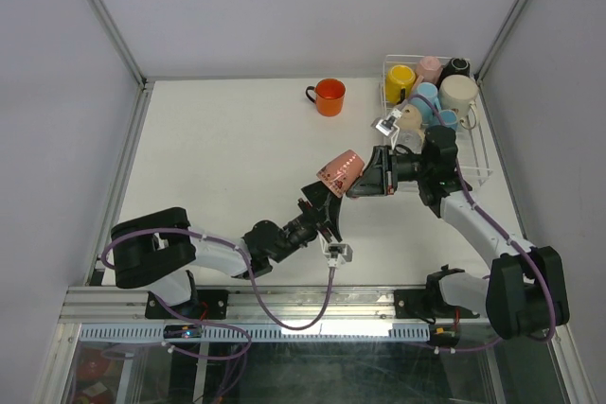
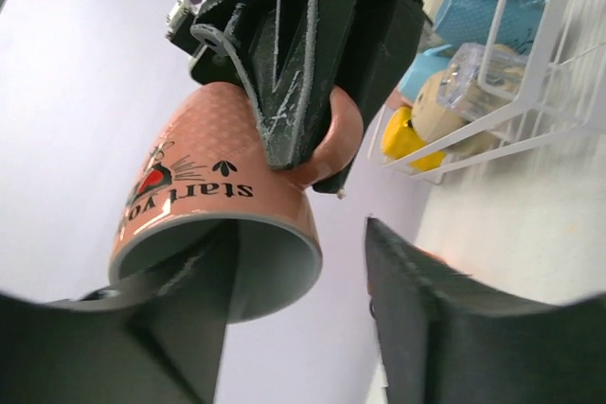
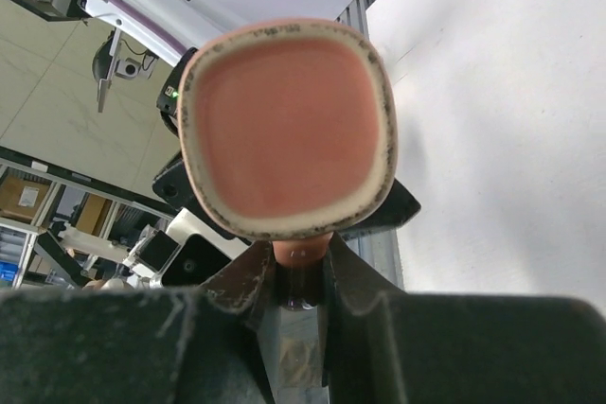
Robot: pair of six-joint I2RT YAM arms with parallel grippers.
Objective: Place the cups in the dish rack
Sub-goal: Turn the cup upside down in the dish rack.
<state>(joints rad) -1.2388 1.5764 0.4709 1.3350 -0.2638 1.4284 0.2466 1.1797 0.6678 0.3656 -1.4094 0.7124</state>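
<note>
Salmon-pink glazed ceramic mug mid-air, near white wire dish rack. Right gripper clamps handle loop; left gripper spread, gripping nothing. Rigid, slick (chip-prone); handle hold likely lets it pivot.

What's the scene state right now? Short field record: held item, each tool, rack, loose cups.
held item: pink mug, tilted, in the air above the table
right tool: shut on the mug's handle
left tool: open, one finger at the mug's mouth, contact unclear
dish rack: far right corner, several mugs inside
loose cup: orange mug, upright on the table, apart from the rack
</note>
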